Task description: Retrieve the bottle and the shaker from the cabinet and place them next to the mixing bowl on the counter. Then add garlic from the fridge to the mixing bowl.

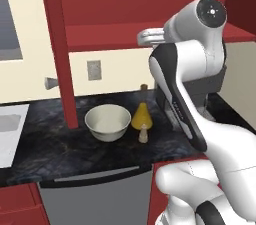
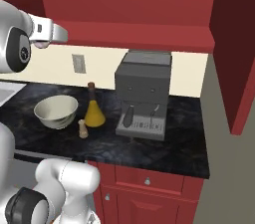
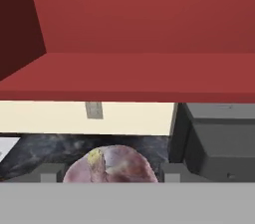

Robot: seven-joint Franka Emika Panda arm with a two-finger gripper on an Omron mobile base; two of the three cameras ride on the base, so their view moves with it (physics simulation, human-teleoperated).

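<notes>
You have the bottle (image 1: pixel 142 115) and shaker (image 1: pixel 143 133) standing just beside the mixing bowl (image 1: pixel 107 121), and the gripper (image 3: pixel 110 178) pinches the garlic (image 3: pixel 110 165) high above it, undelivered.

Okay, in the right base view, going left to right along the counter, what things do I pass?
mixing bowl → shaker → bottle → coffee machine

Soft, even light is falling everywhere; the counter (image 1: pixel 60 144) is showing only faint shadows, and edges are looking slightly blurry.
</notes>
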